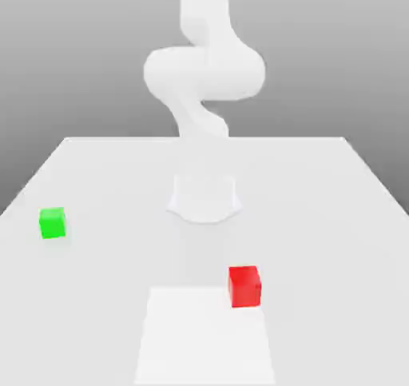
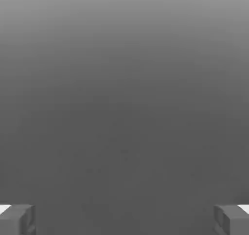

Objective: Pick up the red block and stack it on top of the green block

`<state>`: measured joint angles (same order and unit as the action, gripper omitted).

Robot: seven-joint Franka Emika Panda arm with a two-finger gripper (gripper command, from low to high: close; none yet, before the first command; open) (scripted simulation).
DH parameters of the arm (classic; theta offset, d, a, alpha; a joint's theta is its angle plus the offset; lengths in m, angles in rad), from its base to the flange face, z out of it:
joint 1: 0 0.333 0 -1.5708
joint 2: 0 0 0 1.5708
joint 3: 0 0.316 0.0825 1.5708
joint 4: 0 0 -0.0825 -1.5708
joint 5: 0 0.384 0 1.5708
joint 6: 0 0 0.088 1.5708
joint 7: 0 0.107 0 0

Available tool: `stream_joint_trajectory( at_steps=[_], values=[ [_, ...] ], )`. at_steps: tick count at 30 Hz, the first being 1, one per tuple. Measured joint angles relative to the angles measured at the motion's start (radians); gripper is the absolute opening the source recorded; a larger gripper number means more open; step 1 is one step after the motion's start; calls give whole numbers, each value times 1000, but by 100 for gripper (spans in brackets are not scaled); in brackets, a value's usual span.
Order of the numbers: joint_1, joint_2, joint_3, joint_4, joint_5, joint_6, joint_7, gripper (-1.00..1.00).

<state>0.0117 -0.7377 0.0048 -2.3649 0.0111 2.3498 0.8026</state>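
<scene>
Grey shading forms the backdrop to the pale bench (image 1: 327, 216) and white arm (image 1: 204, 73). Claw (image 2: 124, 219): released, its two fingers spread wide against grey. Red block (image 1: 244, 287): on the bench, clear of the claw, at a whiter rectangle's (image 1: 205, 340) edge; its direction from the claw cannot be told. Green block (image 1: 53, 223): likewise on the bench, clear of the claw.

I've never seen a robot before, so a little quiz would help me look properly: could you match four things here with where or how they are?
1. Red block
2. Green block
3. Gripper
4. Bright white patch

A. fingers wide apart
B. partly under a block
C. nearest the exterior view's left
D. at the bright patch's far corner

Pairs: 1-D, 2-C, 3-A, 4-B
</scene>
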Motion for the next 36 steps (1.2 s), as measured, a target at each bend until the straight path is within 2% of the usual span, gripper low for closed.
stream_joint_trajectory(
  at_steps=[16, 20, 23, 24, 31, 36],
  values=[
    [85, 527, 94, -506, 41, 406, 55, 0],
    [97, 753, 93, -544, -23, 581, 113, 0],
    [134, 868, 45, -533, -66, 679, 144, 0],
    [149, 903, 29, -528, -71, 709, 149, -100],
    [150, 912, 26, -527, -79, 716, 155, -100],
    [141, 757, 52, -549, -20, 584, 112, -100]
  ],
)
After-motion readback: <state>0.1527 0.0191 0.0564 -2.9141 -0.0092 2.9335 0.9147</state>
